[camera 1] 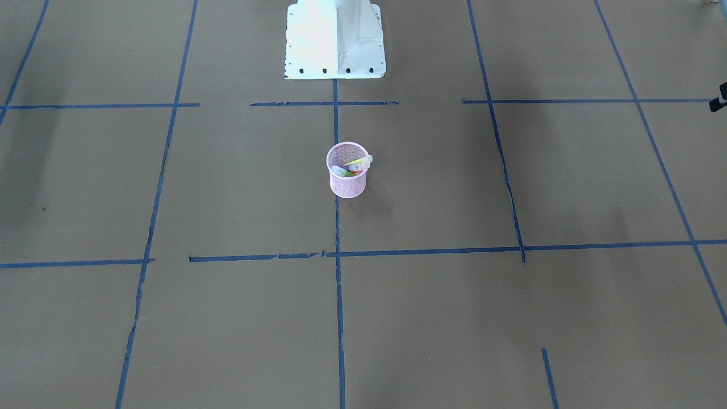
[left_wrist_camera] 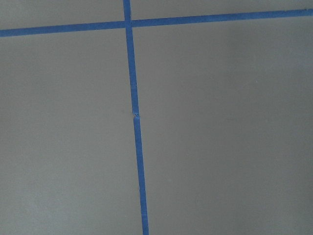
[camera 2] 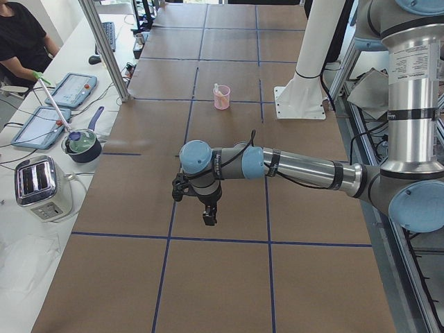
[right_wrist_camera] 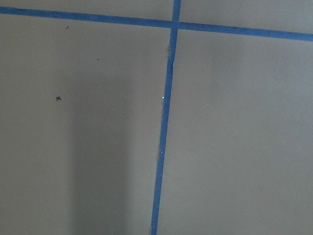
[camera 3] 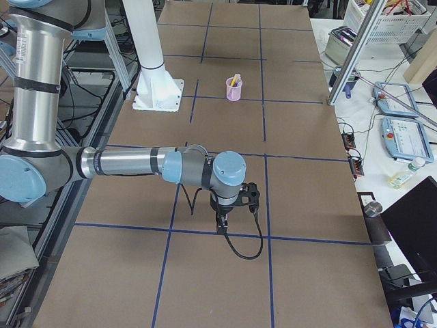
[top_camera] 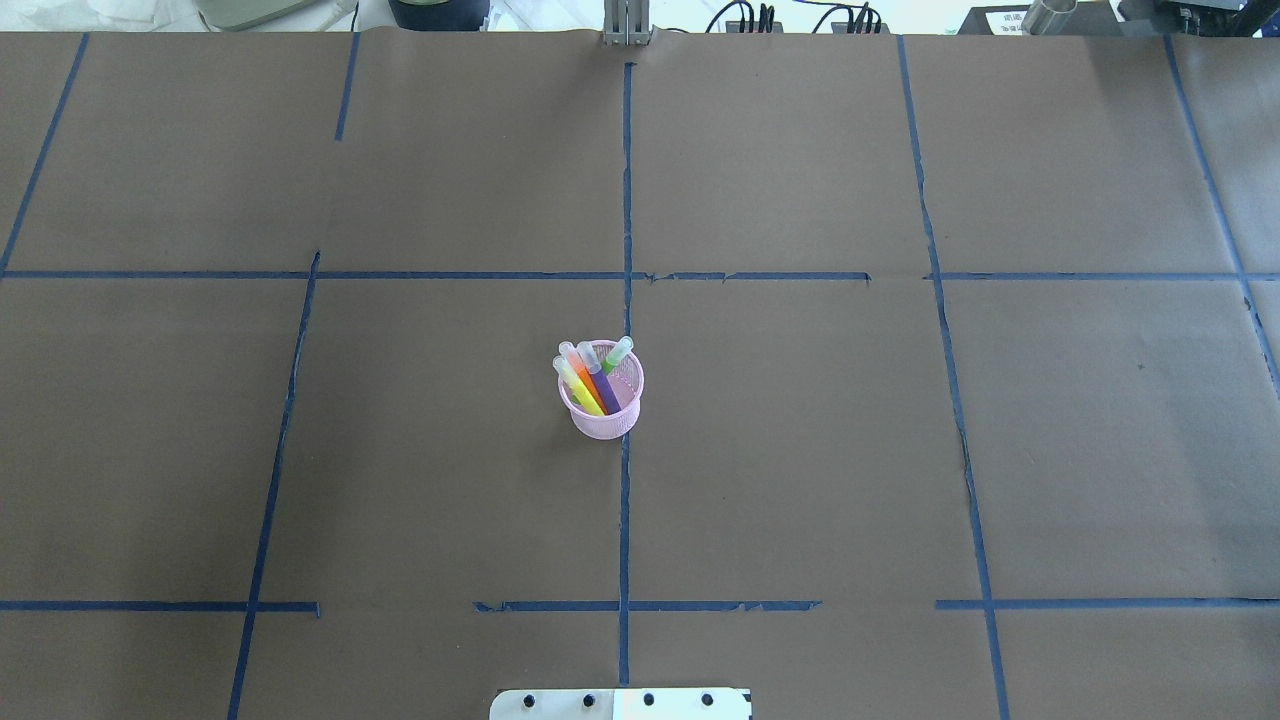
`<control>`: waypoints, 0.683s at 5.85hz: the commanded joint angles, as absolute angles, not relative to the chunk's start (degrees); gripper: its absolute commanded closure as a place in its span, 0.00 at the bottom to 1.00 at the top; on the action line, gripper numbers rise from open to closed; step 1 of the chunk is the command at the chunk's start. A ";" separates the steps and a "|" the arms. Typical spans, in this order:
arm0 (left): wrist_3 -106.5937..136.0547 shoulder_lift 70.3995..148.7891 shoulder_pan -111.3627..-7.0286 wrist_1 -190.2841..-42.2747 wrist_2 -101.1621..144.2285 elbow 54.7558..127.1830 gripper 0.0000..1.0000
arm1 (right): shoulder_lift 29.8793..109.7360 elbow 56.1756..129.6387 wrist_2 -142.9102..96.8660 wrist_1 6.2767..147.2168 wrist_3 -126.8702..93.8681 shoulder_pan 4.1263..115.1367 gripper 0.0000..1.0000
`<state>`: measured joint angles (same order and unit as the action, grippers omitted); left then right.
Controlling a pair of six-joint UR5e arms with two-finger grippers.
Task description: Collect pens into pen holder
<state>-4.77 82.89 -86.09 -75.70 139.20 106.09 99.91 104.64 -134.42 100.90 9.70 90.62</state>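
Pens (top_camera: 592, 382) half-sunk in pen holder (top_camera: 605, 422) — jaws of left gripper (camera 2: 208, 220), right gripper (camera 3: 221, 224) unclear

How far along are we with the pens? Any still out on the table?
Four pens, yellow, orange, purple and green, stand in the pink holder. No pen shows at the left gripper or right gripper, both away from it. No loose pen shows on the table, so nothing seems left.

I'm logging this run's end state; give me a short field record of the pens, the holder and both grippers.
pen holder: pink mesh cup, upright on a blue tape line
pens: yellow pen, orange pen, purple pen, green pen, all inside it
loose pens: none visible
left gripper: away from holder, state unclear
right gripper: away from holder, state unclear
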 commanded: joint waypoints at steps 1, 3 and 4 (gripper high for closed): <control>-4.31 82.18 -86.31 -75.76 139.49 106.69 0.00 | 99.93 105.03 -134.47 100.90 9.58 90.62 0.00; -4.48 82.09 -86.31 -75.76 139.31 106.43 0.00 | 100.45 105.90 -134.65 100.99 9.49 90.62 0.00; -4.48 82.18 -86.31 -75.76 139.31 106.70 0.00 | 100.55 106.26 -134.56 100.99 9.49 90.62 0.00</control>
<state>-4.48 82.16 -86.31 -75.76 139.32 106.51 100.37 105.83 -134.61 100.96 9.52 90.62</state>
